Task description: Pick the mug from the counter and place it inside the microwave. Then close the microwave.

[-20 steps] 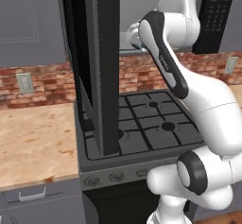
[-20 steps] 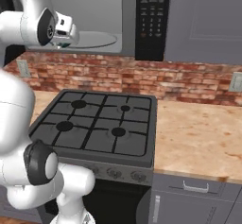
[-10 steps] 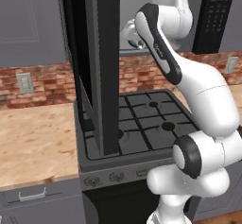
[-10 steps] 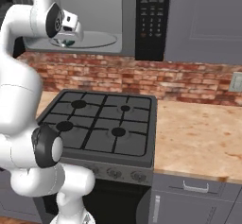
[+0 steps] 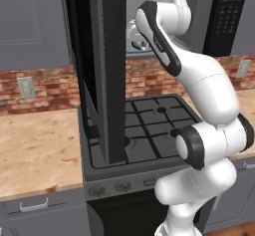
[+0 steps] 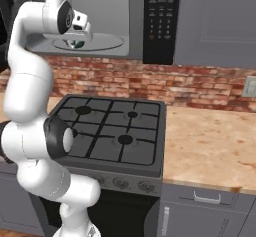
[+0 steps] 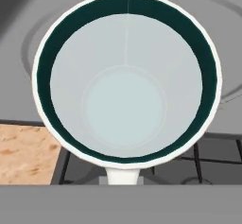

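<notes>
Up above the black stove (image 6: 112, 131), the microwave (image 6: 150, 18) stands with its tall dark door (image 5: 107, 70) swung wide toward me, its keypad panel to the right and the round turntable (image 6: 97, 43) showing pale inside the cavity. Below, the tan tabletop (image 6: 210, 148) runs off on both sides of the stove. My arm reaches up to the front lip of the opening, and my tool (image 6: 76, 35) is clenched on the mug (image 7: 125, 76), which hangs at the threshold, partly over the turntable and partly over the stove edge, its teal-rimmed mouth facing my hand camera. I judge I am in the placing step: the mug is lifted and carried but not yet set down. Next I need to push it further in over the turntable, lower it upright, release, back out clear, then swing the door shut.
</notes>
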